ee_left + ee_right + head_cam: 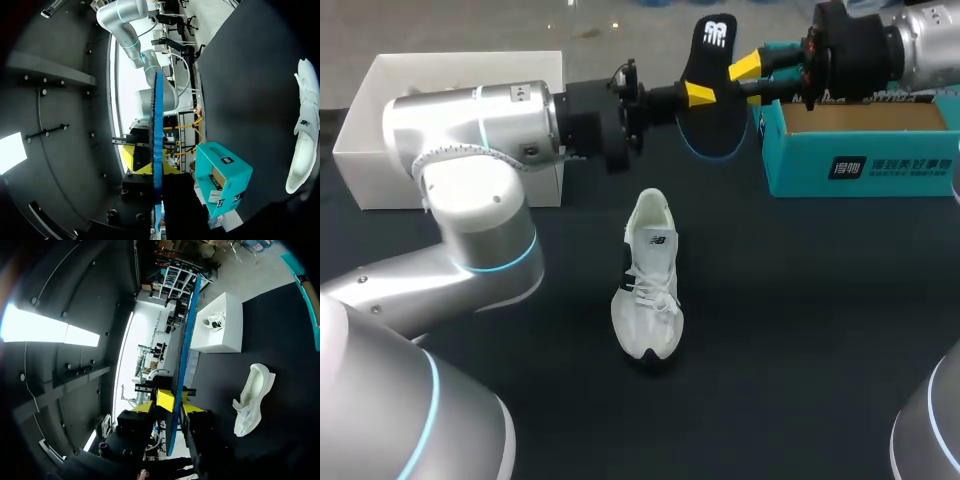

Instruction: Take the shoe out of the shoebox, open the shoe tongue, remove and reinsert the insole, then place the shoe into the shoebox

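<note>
The black insole with a blue edge is held upright in the air above the table's back, between my two arms. My left gripper is shut on its lower part from the left. My right gripper meets it from the right, at its edge. In the left wrist view the insole stands edge-on between that gripper's yellow tips. In the right wrist view the yellow tips of my right gripper are on both sides of the insole, not yet shut on it. The white shoe lies on the dark table, toe toward the front.
The teal shoebox stands open at the back right, under my right arm. A white box sits at the back left; in the right wrist view a second shoe lies inside it.
</note>
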Controlling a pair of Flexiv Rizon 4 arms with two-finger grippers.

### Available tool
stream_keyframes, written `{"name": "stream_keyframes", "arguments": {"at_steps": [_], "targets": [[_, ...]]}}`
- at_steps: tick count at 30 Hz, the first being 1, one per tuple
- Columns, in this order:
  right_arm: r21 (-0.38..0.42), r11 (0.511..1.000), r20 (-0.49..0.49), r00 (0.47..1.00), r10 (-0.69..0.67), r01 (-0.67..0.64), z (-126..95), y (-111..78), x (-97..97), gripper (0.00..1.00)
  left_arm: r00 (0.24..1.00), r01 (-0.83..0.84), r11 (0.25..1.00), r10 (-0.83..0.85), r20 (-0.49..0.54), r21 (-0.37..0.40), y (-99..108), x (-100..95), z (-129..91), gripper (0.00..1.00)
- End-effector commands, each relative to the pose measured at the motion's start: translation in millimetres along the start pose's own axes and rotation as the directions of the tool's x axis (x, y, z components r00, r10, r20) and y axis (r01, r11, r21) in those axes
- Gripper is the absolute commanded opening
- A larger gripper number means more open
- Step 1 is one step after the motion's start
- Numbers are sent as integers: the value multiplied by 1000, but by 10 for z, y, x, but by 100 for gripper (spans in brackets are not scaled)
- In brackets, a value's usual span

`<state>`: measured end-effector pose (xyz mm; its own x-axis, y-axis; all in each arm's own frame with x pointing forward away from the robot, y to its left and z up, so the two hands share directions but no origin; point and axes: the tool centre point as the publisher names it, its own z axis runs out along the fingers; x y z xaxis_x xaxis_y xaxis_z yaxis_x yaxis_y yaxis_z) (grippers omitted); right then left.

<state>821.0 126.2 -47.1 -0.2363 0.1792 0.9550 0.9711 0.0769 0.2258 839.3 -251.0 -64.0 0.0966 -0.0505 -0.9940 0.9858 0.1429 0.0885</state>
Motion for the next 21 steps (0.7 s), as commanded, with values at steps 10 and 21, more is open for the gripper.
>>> {"name": "stream_keyframes", "arguments": {"at_steps": [10, 21], "targets": [[26, 999, -1, 999, 32, -32, 87, -119, -75, 1, 999, -27, 999, 27, 23, -20, 52, -25, 83, 0], [13, 999, -2, 999, 43, -43, 72, -76, -89, 21, 999, -29, 999, 30, 28, -12, 34, -51, 82, 0]]}}
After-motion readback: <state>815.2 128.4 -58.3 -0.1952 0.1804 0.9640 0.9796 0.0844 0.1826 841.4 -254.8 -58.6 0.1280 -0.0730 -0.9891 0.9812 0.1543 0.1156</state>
